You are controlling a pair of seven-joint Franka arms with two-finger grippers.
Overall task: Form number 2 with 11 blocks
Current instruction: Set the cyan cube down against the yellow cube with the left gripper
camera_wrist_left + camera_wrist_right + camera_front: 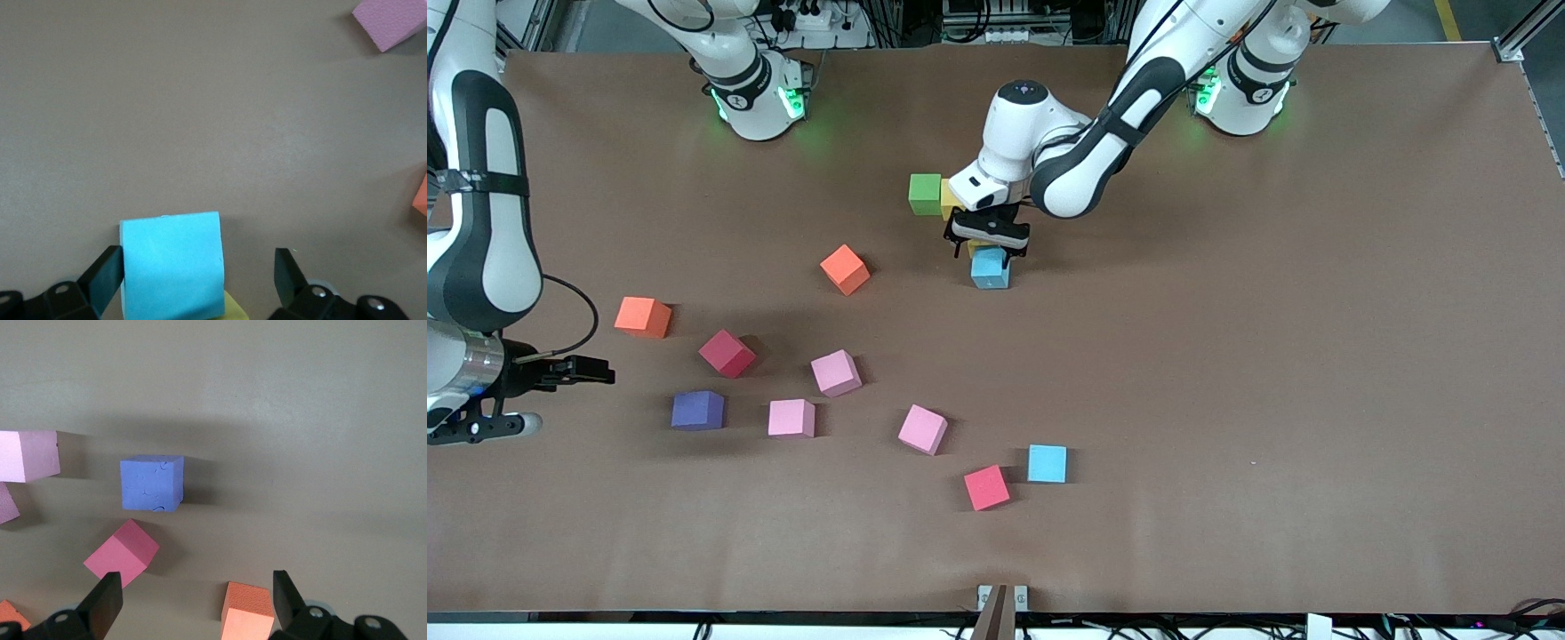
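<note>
The number 2 shows only as a small cluster in mid-table: a green block (925, 194) touching a yellow block (949, 201), and a light blue block (990, 268) nearer the camera. The left arm hides what lies between them. My left gripper (987, 244) (198, 277) is open and straddles the light blue block (171, 263). One finger (107, 277) is against it and the other stands apart. A yellow corner (237, 308) peeks out beside it. My right gripper (591, 372) (193, 603) hangs open over the table by an orange block (643, 316) (248, 613).
Loose blocks lie toward the right arm's end: orange (845, 268), red (727, 353), purple (697, 411), and pink ones (836, 372), (791, 418), (922, 429). Nearer the camera sit a red block (987, 487) and a light blue one (1047, 463).
</note>
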